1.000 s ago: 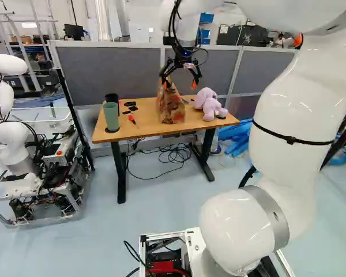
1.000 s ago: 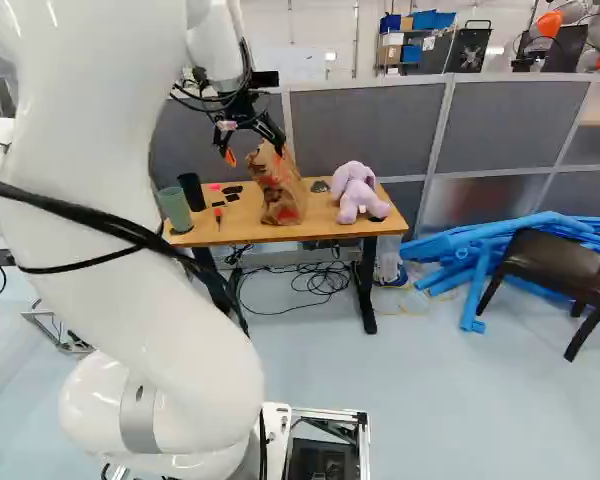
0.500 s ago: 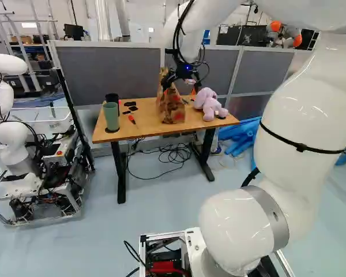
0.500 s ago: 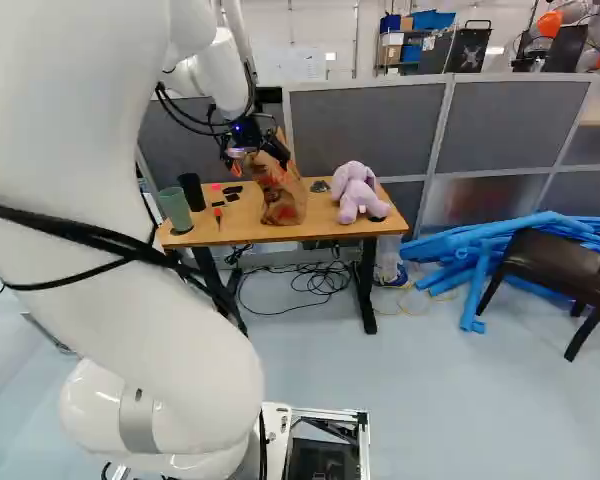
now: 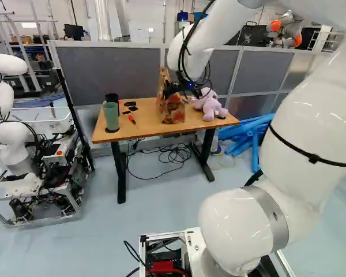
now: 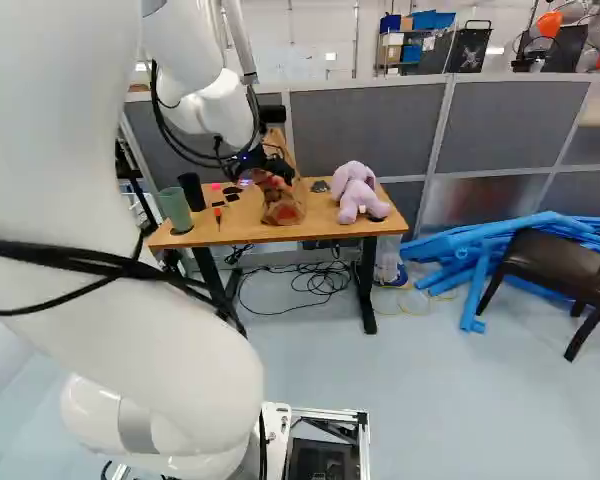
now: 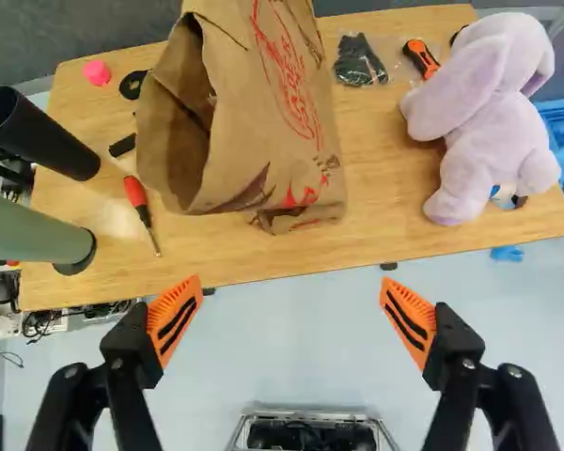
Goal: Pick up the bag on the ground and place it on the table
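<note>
Fingers [image 7: 174, 318] apart, crumpled paper bag [image 7: 249, 132] ahead.

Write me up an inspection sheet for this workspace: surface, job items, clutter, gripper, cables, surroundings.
Surface: wooden table, carrying several things.
Job items: paper bag stands on the table, not on the ground.
Clutter: green cup, black cup, red screwdriver, orange-and-black knife and purple plush toy, all on the table.
Gripper: the gripper is open, fingers wide apart, the bag ahead of them.
Held in gripper: nothing seen.
Cables: loose black cables tangled on the floor below the table.
Surroundings: grey partition behind; blue tubes and dark chair at the right base view's right; another robot at the left base view's left.
</note>
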Controlling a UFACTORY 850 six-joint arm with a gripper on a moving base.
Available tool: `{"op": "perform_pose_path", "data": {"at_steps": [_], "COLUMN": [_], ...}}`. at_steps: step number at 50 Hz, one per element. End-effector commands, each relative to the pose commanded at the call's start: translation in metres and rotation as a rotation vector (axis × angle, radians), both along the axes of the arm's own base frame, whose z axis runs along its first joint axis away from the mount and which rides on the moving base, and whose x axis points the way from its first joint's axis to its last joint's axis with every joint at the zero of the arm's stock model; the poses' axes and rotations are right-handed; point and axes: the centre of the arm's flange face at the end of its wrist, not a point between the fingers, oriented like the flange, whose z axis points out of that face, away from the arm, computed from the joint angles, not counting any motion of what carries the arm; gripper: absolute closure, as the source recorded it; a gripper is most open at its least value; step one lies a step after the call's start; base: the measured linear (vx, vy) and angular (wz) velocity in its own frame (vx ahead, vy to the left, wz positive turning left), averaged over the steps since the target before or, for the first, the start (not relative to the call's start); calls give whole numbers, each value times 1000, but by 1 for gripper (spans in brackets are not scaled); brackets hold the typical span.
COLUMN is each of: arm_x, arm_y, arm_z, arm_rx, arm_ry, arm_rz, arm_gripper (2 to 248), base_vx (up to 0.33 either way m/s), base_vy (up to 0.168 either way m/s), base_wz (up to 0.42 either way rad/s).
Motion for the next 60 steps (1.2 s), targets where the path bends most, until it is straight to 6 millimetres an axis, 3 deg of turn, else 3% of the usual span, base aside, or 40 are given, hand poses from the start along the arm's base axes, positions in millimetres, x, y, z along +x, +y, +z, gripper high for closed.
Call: {"op": "perform_pose_path", "data": {"at_steps": [36,60], "arm_x": [-74,-121], "arm_y": [-19,-28], "arm_z": [-82,-120], "arm_rx": [-1,-12], "arm_ry": [-252,-382], "arm_rz": [2,-4], "arm_gripper": [3,3], "base_vx": [0,0], "base_vy": [0,0], "base_wz": [0,0]}}
